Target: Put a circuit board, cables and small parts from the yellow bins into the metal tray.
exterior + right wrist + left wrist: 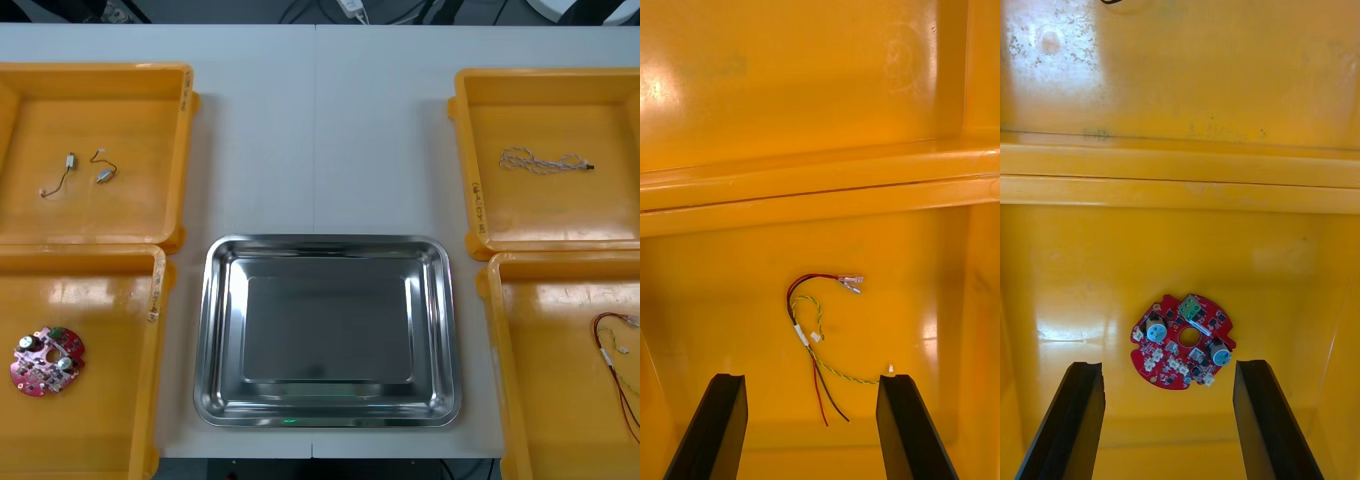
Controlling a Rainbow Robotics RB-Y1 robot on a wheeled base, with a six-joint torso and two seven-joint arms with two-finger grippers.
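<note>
Light table [320,120], shiny metal tray [327,330]

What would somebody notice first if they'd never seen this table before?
Probably the shiny metal tray, bare, in the middle of the table between four yellow bins. Next, the round red circuit board in the near left bin, with the open left gripper aimed at it. The open right gripper hangs over a red and yellow cable in the near right bin.
</note>
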